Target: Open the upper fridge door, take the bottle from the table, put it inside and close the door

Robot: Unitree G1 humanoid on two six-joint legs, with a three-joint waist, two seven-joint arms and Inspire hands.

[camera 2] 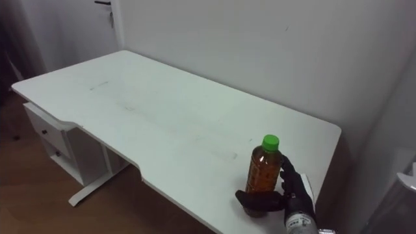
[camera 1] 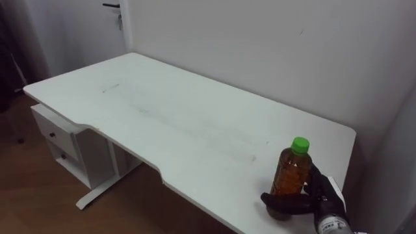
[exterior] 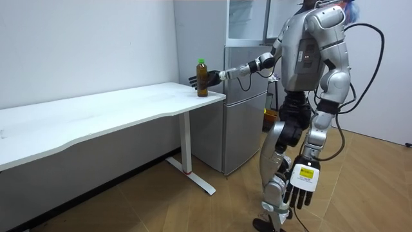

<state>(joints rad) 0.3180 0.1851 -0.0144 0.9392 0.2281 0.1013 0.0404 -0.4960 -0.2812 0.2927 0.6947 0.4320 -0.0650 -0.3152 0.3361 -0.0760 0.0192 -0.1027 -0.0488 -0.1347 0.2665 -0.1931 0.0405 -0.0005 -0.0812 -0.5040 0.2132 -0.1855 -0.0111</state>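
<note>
Arm stretched forward, my right robot hand [camera 1: 322, 198] is open round the base of the green-capped bottle [camera 1: 291, 174], upright on the counter [camera 1: 162, 110] corner; my left robot hand [exterior: 301, 187] hangs slack-fingered at my side.

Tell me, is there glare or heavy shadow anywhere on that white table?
Left eye view: the table is evenly lit, with no glare; light shows through the bottle by the right hand; the corner by the door is dim. Room view: soft shadow lies under the table; the left hand hangs in plain light.
</note>
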